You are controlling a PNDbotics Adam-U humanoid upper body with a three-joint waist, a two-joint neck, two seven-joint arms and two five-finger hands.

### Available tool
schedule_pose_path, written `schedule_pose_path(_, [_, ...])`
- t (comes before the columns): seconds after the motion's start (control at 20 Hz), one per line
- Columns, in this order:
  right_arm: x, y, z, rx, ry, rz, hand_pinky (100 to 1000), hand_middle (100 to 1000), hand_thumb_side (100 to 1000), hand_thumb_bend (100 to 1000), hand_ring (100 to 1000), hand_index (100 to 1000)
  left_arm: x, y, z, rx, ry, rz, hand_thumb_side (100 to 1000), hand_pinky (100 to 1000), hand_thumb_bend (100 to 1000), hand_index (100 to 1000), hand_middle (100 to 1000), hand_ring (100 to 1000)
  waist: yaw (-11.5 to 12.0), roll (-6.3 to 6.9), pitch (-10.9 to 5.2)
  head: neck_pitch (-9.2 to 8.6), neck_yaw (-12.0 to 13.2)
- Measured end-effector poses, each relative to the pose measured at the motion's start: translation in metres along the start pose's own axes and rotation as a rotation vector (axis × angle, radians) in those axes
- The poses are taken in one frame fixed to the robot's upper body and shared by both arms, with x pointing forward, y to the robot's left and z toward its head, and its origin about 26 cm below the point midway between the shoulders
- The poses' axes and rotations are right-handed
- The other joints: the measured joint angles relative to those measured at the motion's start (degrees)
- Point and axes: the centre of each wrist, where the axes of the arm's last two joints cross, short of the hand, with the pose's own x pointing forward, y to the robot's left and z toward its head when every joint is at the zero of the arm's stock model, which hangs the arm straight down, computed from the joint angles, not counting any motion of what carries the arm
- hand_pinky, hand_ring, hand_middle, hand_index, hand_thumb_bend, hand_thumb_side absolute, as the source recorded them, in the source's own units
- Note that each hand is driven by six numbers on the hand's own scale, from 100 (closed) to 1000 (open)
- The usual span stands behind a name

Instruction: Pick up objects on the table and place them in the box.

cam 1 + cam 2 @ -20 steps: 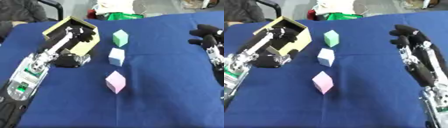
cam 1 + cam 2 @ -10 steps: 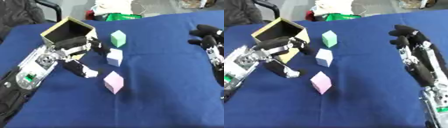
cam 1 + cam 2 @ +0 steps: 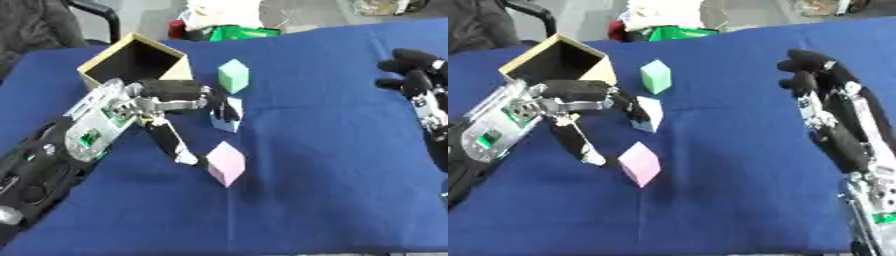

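Blocks unlabelled; left hand point(image 3: 179, 92) fingertips above white cube point(image 3: 229, 115).

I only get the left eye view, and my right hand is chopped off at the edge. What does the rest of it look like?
Observer: The right eye view shows the whole right hand. It is open, fingers pointing up the picture, over the bare blue cloth.
Operator: Is it close to any blocks?
Observer: No. A wide strip of cloth lies between it and the green block, and it touches nothing.
Operator: Where does my arm go?
Observer: The right forearm runs down the right side to the bottom edge, and a small green light shows on it low down.
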Motion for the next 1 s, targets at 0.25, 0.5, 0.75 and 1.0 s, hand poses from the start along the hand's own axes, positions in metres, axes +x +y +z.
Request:
schedule_pose_path(0.25, [0.0,0.0,0.0,0.001,0.0,0.0,780,713,629,100,852,846,-0.002,-0.005,-0.014,-0.049,-0.023,-0.019,211,779,493,877,715,750,-0.2,0.01,0.0,0.0,0.13])
schedule_pose_path(0.5, [0.0,0.0,0.0,0.002,0.0,0.0,780,713,629,100,852,846,-0.006,-0.012,-0.022,-0.093,-0.037,-0.009,198,774,475,868,695,743,-0.33,0.06,0.0,0.01,0.21])
schedule_pose_path(0.75, [0.0,0.0,0.0,0.003,0.0,0.0,780,713,630,100,852,845,-0.009,-0.018,-0.024,-0.111,-0.026,0.015,180,767,442,858,677,732,-0.41,0.22,-0.01,0.02,0.21])
schedule_pose_path(1.0, [0.0,0.0,0.0,0.004,-0.001,0.0,779,713,632,100,852,845,-0.012,-0.025,-0.027,-0.129,-0.017,0.042,153,754,399,833,635,709,-0.45,0.32,-0.01,0.11,0.21])
